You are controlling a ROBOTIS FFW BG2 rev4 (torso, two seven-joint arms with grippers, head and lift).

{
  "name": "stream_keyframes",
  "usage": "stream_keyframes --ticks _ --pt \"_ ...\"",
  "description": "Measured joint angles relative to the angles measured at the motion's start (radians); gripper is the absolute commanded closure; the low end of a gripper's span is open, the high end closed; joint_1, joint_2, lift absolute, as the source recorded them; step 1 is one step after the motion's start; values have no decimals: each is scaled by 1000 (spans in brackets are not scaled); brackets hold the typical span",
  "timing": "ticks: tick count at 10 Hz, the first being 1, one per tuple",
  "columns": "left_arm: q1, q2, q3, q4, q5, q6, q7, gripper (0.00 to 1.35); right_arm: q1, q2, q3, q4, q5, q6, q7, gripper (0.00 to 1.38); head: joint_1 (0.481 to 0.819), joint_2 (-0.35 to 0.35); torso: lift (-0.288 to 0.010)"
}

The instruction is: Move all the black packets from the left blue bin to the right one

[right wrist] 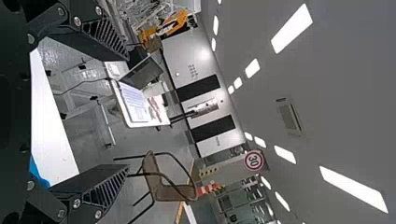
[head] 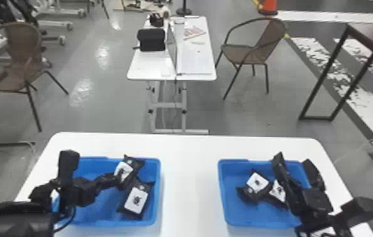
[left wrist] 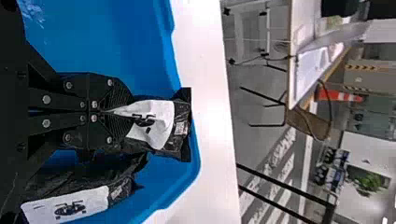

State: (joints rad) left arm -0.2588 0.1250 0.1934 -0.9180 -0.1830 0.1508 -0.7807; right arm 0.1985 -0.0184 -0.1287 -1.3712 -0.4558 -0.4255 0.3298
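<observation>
In the head view my left gripper (head: pixel 115 180) is over the left blue bin (head: pixel 158 192), at a black packet (head: pixel 125 169) by the bin's far right corner. The left wrist view has the left gripper (left wrist: pixel 111 111) shut on that packet (left wrist: pixel 161 126), its white label creased at the fingertips. Beside it a second black packet (head: pixel 136 199) lies in the same bin. My right gripper (head: pixel 294 160) is above the right blue bin (head: pixel 221 189), which holds black packets (head: pixel 257 182), partly hidden by the arm. In the right wrist view the right gripper (right wrist: pixel 128 112) stands open, nothing between its fingers.
Both bins stand on a white table (head: pixel 190 176) with a gap between them. Beyond it are another white table (head: pixel 195 63) with a laptop, brown chairs (head: pixel 252 53) and a dark metal frame (head: pixel 324 72).
</observation>
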Motion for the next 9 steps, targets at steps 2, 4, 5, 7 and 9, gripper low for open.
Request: stream_keyframes --ticks 2,4,5,7,9 --pt "129 -16 -3 -217 104 -25 -58 1208 -1 0 6 1 -17 8 33 223 695 -70 0" --pt "150 -29 -65 -279 212 -112 -103 1208 -23 -1 14 4 -25 54 124 222 695 -90 0" --pt "123 -38 -103 -283 231 -132 -120 1208 -49 -2 30 18 -27 80 163 222 695 -99 0" --pt "38 -57 -174 -260 249 -133 -186 1208 -115 -9 85 55 -33 121 208 222 695 -108 0" --pt "-47 -75 -248 -165 315 -125 -221 1208 -169 -14 139 75 -43 143 228 222 695 -117 0"
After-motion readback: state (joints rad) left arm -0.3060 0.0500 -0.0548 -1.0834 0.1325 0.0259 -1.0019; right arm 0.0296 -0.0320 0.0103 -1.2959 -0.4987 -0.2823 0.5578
